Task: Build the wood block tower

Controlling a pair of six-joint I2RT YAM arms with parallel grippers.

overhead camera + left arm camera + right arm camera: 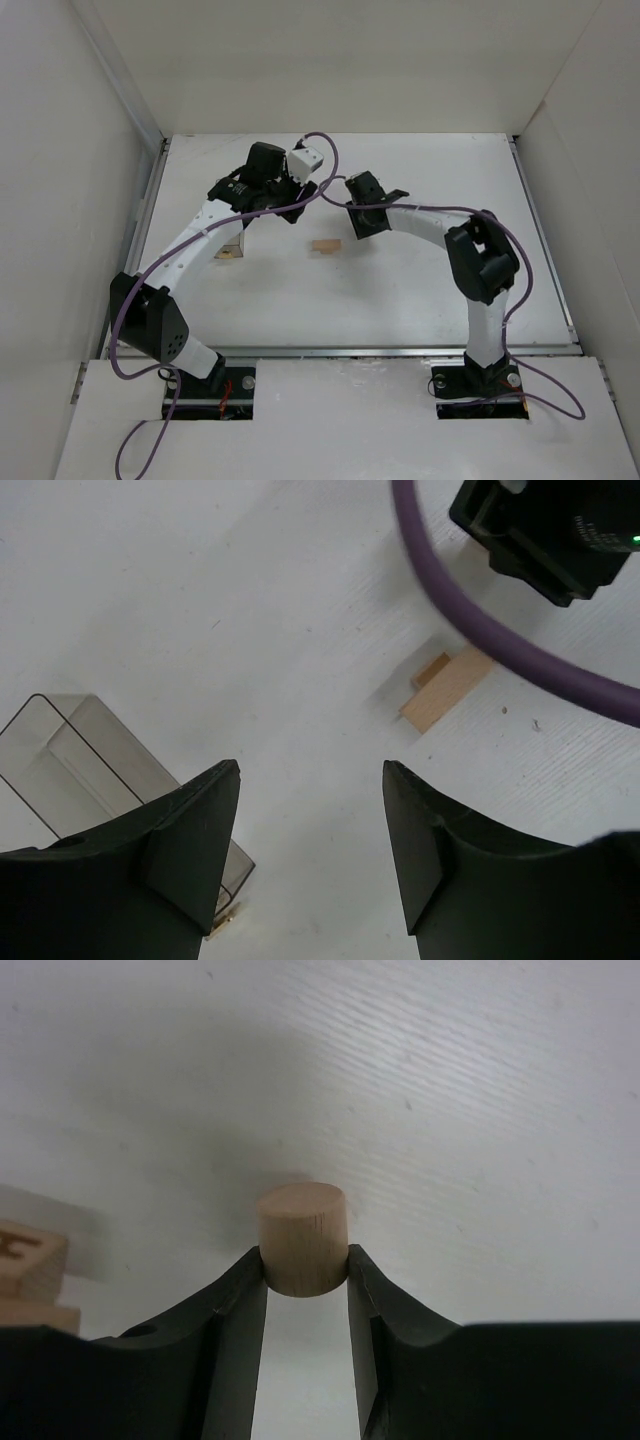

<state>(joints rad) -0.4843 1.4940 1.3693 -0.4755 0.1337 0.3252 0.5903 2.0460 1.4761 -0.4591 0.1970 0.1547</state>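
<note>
Closest to the bases there's a clear plastic box (232, 248) on the tabletop (420, 290), off to the left of the block stack (325, 246) and well apart from it. The stack is just two pale tan pieces: a flat bar with a smaller block under it that has a dark mark printed on one face. Nothing's leaning on it.

Beyond the stack on the far-left side, the left hand (310, 770) hangs with its fingers about half spread and nothing between them. A purple cable (500, 645) droops across that camera's view just past the stack, so it's kind of in my way.

The right hand (305, 1265) is just past the stack on the far-right, pinched onto a short round block (303, 1225) of the same pale wood, gripped by its curved sides. I can't tell if it's touching the tabletop.
</note>
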